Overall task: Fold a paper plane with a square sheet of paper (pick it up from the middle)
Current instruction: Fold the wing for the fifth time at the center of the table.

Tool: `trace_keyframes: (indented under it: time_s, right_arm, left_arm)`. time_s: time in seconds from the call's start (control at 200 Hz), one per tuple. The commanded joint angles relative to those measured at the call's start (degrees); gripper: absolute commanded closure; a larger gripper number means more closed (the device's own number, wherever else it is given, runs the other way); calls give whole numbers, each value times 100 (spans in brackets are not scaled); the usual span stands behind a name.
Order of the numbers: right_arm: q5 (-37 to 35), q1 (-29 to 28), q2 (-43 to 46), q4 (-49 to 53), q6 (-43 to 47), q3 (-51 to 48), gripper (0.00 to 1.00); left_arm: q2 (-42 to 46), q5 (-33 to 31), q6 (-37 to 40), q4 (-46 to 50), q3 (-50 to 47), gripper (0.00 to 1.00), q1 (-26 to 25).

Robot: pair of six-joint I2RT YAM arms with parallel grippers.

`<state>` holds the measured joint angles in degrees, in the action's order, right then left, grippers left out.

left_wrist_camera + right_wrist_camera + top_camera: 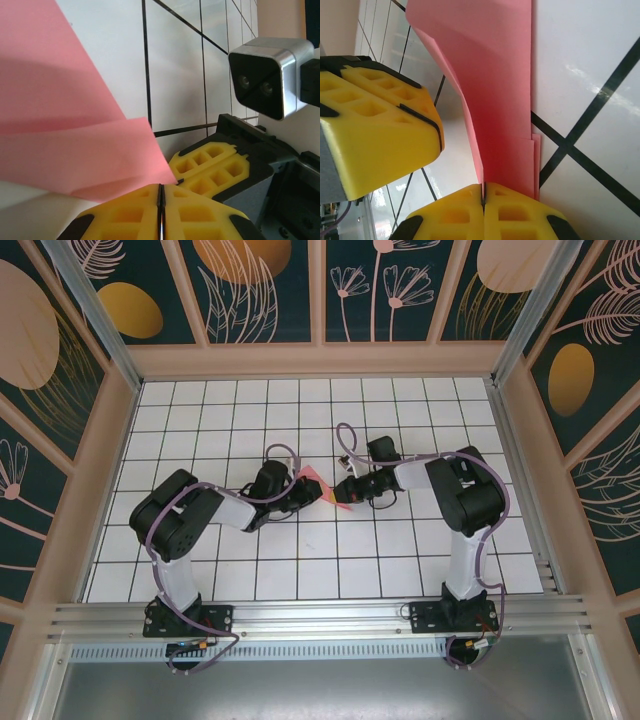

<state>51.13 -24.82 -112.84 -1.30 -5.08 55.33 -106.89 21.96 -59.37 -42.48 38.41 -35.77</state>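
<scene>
The pink sheet of paper (318, 483) lies mid-table, folded into a narrow shape of several layers, between the two grippers. In the right wrist view the paper (500, 90) rests on the tiles with one flap raised. That flap's edge runs into the seam of my right gripper (483, 192), which is shut on it. My left gripper (161, 192) is slightly open. The paper (75, 125) sits just beyond its tip, corner pointing at the right gripper's fingers (215, 167). From the right wrist, the left gripper's fingers (380, 130) stand a small gap left of the flap.
The white gridded table (400, 560) is boxed in by wooden-framed walls (118, 440) on three sides. Both arms reach inward and their grippers (300, 490) (345, 488) nearly meet. The right wrist camera housing (265, 80) hangs close above the right gripper.
</scene>
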Motion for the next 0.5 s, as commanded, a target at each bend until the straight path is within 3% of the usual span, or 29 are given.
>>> trace_keyframes:
  time_s: [0.0, 0.495]
  right_arm:
    - [-38, 21, -236, -101, -129, -130, 97]
    - [-70, 14, -160, -256, -48, -356, 97]
  left_arm:
    - [-88, -76, -18, -287, -123, 88, -26]
    - [-393, -139, -43, -163, 140, 91, -34]
